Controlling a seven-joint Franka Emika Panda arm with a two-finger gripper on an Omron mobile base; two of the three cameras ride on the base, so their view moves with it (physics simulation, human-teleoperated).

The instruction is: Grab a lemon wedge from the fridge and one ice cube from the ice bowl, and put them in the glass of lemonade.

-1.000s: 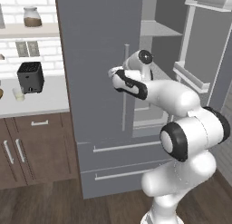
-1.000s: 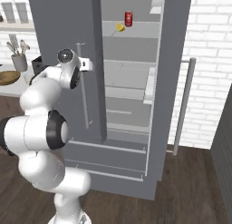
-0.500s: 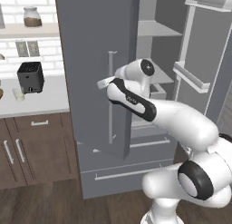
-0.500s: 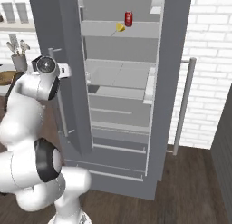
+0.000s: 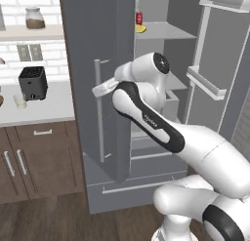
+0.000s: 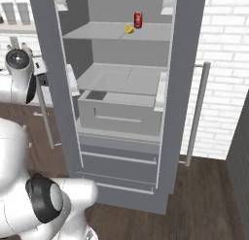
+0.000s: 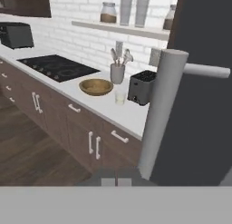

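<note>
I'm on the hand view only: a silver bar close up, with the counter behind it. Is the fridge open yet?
Observer: Yes. In the right base view the right door of the fridge stands swung wide and the left one partly open, with the shelves exposed.
Operator: Where's the lemon wedge?
Observer: The lemon wedge lies on the top shelf, just left of a red can.
Operator: And where is my pincer on that bar?
Observer: In the left base view the pincer is shut, beside the upper part of the left door's handle, not around it.
</note>
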